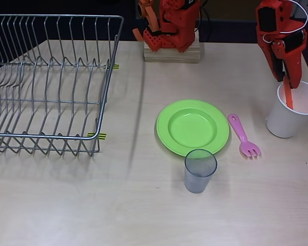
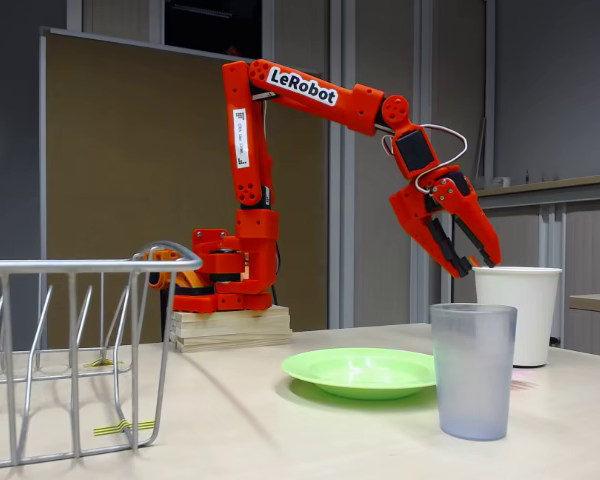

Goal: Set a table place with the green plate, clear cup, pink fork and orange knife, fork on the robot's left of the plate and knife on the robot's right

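Pale wood-grain surface (image 1: 66, 205) lies bare across the whole near strip and between the wire dish rack (image 1: 46, 82) at the overhead view's left and the green plate (image 1: 192, 127) at centre, while the right side is tight: the pink fork (image 1: 243, 135) lies just right of the plate, apart from its rim, and the white cup (image 1: 290, 110) stands close to the surface's right edge. The clear cup (image 1: 199, 170) stands upright just in front of the plate's near rim. Over the white cup's mouth hangs the orange pincer (image 2: 477, 262), its jaws parted a little in the fixed view, and an orange strip inside the cup (image 1: 287, 95) below it could be the knife or a fingertip, I cannot tell which.
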You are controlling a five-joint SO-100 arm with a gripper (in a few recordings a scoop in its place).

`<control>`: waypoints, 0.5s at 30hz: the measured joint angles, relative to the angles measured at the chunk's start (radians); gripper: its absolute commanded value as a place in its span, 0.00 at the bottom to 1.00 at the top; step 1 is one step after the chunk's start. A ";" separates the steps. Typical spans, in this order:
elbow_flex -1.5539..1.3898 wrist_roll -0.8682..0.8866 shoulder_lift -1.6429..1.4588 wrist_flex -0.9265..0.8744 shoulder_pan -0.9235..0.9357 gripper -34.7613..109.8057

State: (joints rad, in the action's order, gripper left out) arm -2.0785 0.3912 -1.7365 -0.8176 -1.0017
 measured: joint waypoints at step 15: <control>0.034 -0.026 0.000 -0.018 0.003 0.24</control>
State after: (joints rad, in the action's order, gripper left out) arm -2.0448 0.3651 -1.7365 -0.8360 -0.9986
